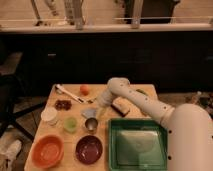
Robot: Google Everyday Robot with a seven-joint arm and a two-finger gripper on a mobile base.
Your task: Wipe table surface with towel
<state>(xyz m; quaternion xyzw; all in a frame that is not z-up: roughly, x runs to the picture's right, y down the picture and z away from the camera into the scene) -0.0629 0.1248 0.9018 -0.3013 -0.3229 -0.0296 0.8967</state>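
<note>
Grey towel (90,113) crumpled on wooden table (96,92), mid-table; gripper (101,106) at its right edge.
</note>
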